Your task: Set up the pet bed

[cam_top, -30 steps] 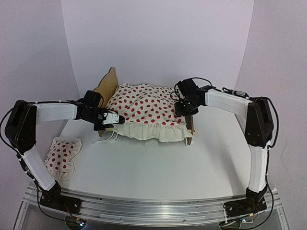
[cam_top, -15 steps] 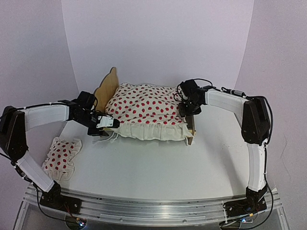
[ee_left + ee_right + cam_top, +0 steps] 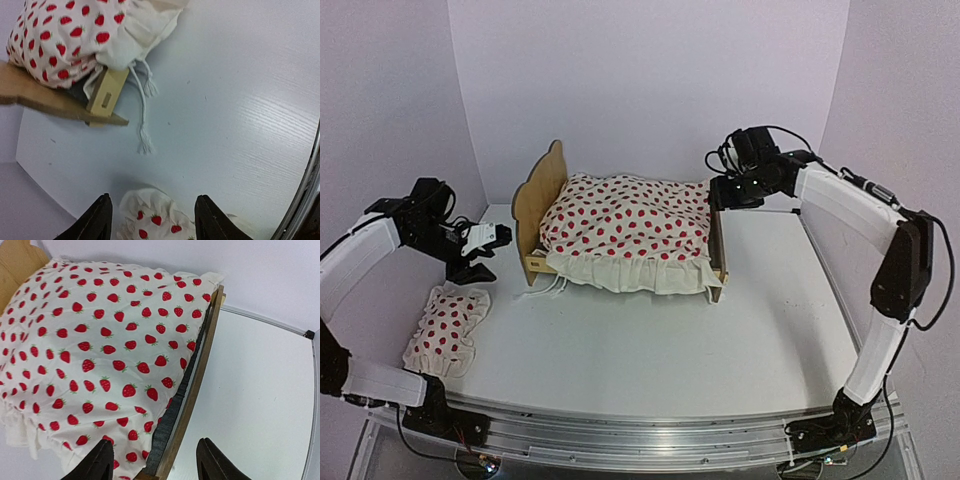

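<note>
while right end effector (image 3: 724, 192) hovers, pet bed (image 3: 537, 198) — beside

The cloth (image 3: 625, 225) lies on the pet bed (image 3: 719, 245), headboard (image 3: 538, 195) at nine o'clock; the pillow (image 3: 445, 330) lies on the table (image 3: 650, 350) at the bed's eight o'clock.

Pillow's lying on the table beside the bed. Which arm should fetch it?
Left. The left gripper moves open well above the pillow, which shows between its fingers in the wrist view. The right gripper is at the pet bed's opposite end, far from it.
</note>
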Controlling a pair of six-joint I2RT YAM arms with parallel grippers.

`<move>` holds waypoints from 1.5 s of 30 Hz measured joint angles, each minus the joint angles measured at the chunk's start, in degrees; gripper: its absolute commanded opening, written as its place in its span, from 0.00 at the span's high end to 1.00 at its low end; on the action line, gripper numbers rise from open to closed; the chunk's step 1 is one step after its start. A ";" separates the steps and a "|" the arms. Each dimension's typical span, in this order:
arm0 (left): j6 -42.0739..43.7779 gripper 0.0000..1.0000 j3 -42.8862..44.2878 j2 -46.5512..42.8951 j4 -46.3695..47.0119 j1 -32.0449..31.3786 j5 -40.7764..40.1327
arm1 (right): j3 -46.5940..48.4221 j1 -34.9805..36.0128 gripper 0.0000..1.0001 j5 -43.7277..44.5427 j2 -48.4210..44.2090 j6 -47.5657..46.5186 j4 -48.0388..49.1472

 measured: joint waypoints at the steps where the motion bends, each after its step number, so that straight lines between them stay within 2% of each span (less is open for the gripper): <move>1: 0.15 0.33 -1.77 -1.41 -0.07 1.25 -1.12 | -1.03 0.00 0.43 -1.00 -1.74 0.25 0.23; 3: 0.69 0.21 -5.77 -3.41 0.08 4.53 -4.04 | -2.79 0.00 0.43 -2.90 -4.09 0.67 0.67; 4: 0.44 0.09 -7.36 -3.02 0.06 7.01 -5.45 | -3.93 0.00 0.43 -4.09 -5.12 0.96 0.82; 5: 0.40 0.02 -8.55 -2.32 0.08 9.16 -6.87 | -4.86 0.00 0.43 -5.12 -5.94 1.20 0.91; 9: -4.11 0.00 -9.39 5.84 1.31 16.77 -14.09 | -9.08 0.00 0.43 -7.83 -7.80 2.21 1.43; 12: -8.69 0.01 -10.01 10.26 3.02 19.27 -19.40 | -11.74 0.00 0.42 -8.90 -8.52 2.98 1.43; 13: -10.27 0.09 -10.55 11.29 3.60 19.72 -20.57 | -12.31 0.00 0.42 -9.36 -8.63 3.34 1.51; 17: -15.46 0.89 -15.43 14.64 7.05 20.26 -23.15 | -14.43 0.00 0.42 -10.80 -9.34 4.53 2.57; 18: -16.66 0.98 -16.28 15.84 7.53 20.26 -23.49 | -14.84 0.00 0.41 -11.08 -9.60 4.89 2.78; 23: -20.70 1.00 -14.50 15.65 6.17 20.26 -21.38 | -15.74 0.00 0.41 -12.39 -10.55 6.42 4.41; 25: -21.76 1.00 -10.49 12.86 4.26 20.26 -18.72 | -15.74 0.00 0.41 -13.13 -10.59 6.76 5.33; 28: -23.11 1.00 1.61 9.08 1.92 20.12 -15.11 | -15.55 0.00 0.41 -14.57 -10.58 7.23 6.30; 32: -28.51 1.00 27.04 11.76 -2.20 17.98 -12.53 | -14.29 0.00 0.41 -16.09 -10.48 8.76 7.03; 35: -34.80 1.00 47.78 17.69 -5.89 13.27 -9.86 | -14.10 0.03 0.41 -17.68 -10.46 10.93 9.25; 36: -36.69 1.00 51.74 18.72 -5.58 11.28 -8.45 | -14.11 0.15 0.41 -18.19 -10.45 11.67 10.15; 40: -44.51 1.00 62.16 21.63 -6.64 3.59 -2.63 | -14.12 1.49 0.41 -19.38 -10.43 13.86 13.55; 45: -51.44 1.00 69.82 28.27 -5.68 -4.21 -0.80 | -13.53 4.90 0.41 -20.12 -9.53 15.83 16.44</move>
